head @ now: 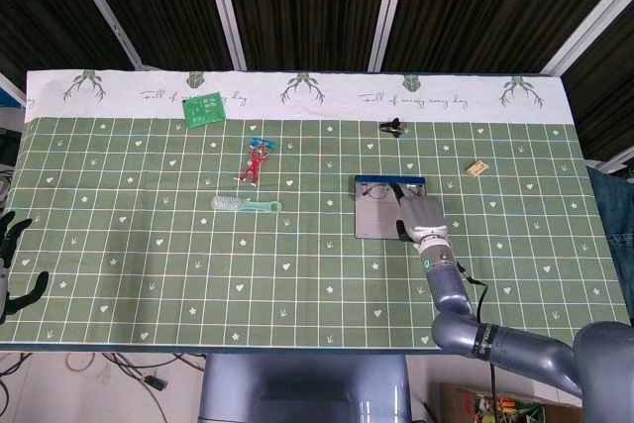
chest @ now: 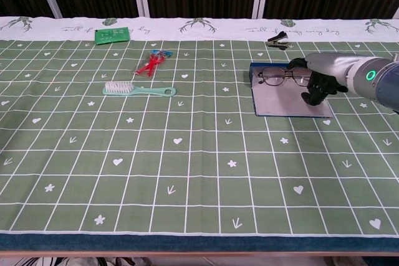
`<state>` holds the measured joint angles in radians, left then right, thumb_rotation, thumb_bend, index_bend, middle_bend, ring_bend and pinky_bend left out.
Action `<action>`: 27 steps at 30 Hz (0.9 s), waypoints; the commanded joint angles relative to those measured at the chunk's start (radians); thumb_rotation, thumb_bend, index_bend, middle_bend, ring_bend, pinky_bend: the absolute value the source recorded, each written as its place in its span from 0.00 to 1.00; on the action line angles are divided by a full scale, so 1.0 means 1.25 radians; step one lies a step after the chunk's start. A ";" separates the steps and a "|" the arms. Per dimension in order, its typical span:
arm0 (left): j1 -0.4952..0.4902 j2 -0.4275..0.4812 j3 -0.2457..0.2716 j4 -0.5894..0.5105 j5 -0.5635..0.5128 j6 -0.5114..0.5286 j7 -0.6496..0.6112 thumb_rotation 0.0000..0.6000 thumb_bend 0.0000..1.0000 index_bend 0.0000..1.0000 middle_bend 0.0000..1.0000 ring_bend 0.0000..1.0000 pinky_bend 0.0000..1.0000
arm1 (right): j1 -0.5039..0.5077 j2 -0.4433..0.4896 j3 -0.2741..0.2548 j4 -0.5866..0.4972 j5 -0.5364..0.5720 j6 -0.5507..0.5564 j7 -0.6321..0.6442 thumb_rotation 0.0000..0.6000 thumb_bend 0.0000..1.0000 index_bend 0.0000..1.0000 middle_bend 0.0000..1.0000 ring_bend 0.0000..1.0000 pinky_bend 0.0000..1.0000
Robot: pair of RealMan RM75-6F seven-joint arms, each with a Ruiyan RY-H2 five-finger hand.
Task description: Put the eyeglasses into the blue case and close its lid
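Note:
The blue case (chest: 254,73) lies open right of the table's middle, and its grey lid (chest: 288,105) is spread flat toward me. The eyeglasses (chest: 277,78) are over the grey lid, just short of the far, blue part of the case. My right hand (chest: 319,76) pinches their right end. In the head view the right hand (head: 420,216) covers the right side of the case (head: 374,217), and only a bit of the eyeglasses (head: 393,188) shows. My left hand (head: 10,263) hangs off the table's left edge with its fingers apart, holding nothing.
A green brush (chest: 138,90) and a red toy (chest: 151,63) lie left of the case. A green circuit board (chest: 112,34) sits at the far left. A black clip (chest: 278,41) lies beyond the case, and a small tan block (head: 477,168) to its right.

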<state>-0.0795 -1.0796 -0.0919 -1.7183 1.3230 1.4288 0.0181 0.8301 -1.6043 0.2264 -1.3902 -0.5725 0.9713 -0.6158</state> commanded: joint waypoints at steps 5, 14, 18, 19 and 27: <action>0.000 0.000 0.001 -0.002 -0.001 -0.001 0.004 1.00 0.35 0.12 0.00 0.00 0.00 | -0.060 0.085 -0.028 -0.154 -0.139 0.078 0.056 1.00 0.33 0.07 0.36 0.47 0.38; 0.002 -0.003 0.000 -0.006 -0.004 0.006 0.015 1.00 0.35 0.12 0.00 0.00 0.00 | -0.100 0.057 -0.070 -0.134 -0.267 0.137 0.101 1.00 0.22 0.12 0.22 0.27 0.25; 0.002 -0.003 0.000 -0.006 -0.005 0.004 0.016 1.00 0.35 0.12 0.00 0.00 0.00 | -0.107 0.021 -0.079 -0.074 -0.305 0.143 0.126 1.00 0.19 0.15 0.22 0.25 0.25; 0.002 -0.003 0.000 -0.006 -0.006 0.004 0.016 1.00 0.35 0.12 0.00 0.00 0.00 | -0.109 0.010 -0.079 -0.054 -0.316 0.143 0.138 1.00 0.19 0.16 0.22 0.25 0.25; 0.000 0.000 -0.001 -0.008 -0.010 -0.001 0.015 1.00 0.35 0.13 0.00 0.00 0.00 | -0.108 -0.034 -0.070 0.030 -0.342 0.133 0.155 1.00 0.19 0.17 0.22 0.25 0.25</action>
<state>-0.0791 -1.0795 -0.0927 -1.7284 1.3099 1.4270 0.0365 0.6944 -1.6367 0.1350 -1.3650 -0.9951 1.1424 -0.4240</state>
